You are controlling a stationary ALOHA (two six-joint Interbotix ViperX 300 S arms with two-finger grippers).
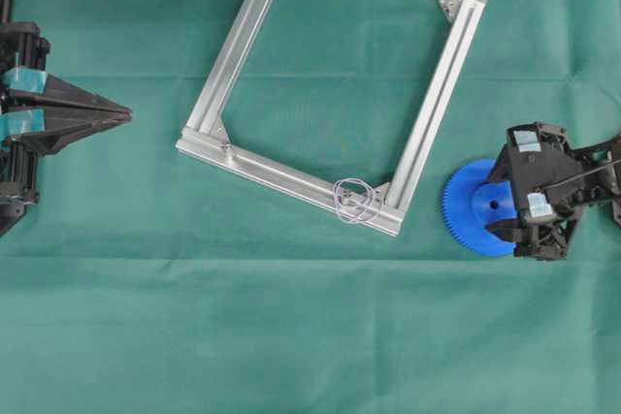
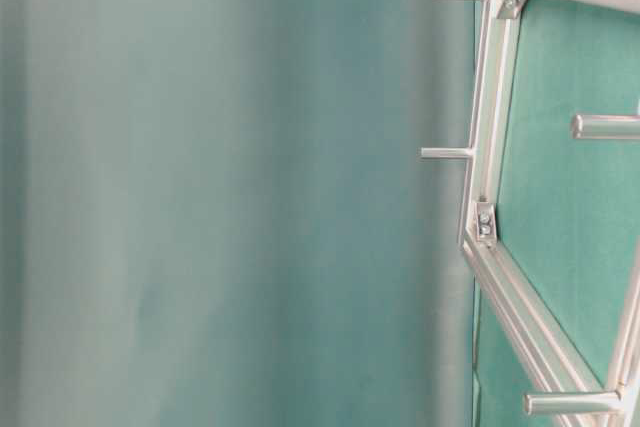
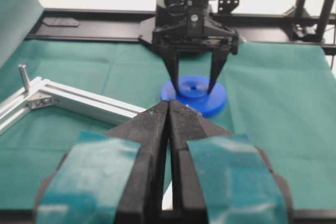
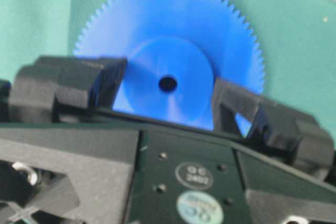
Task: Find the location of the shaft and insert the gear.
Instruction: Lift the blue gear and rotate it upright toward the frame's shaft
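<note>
Right gripper (image 1: 498, 216) pinches the flat bright-blue plastic toothed gear's (image 1: 470, 208) raised hub for lifting, beside the square aluminium frame (image 1: 427, 133); left gripper (image 1: 124, 115) waits pressed together.

This looks like a robotics lab bench. A green cloth (image 1: 291, 336) covers the whole surface, and two black robot arms face each other across it, at nine and three o'clock in the overhead view. An aluminium extrusion frame (image 1: 427, 123) with upright metal pins lies at twelve o'clock. The left wrist view shows black mounting rails (image 3: 94, 27) along the far edge.
</note>
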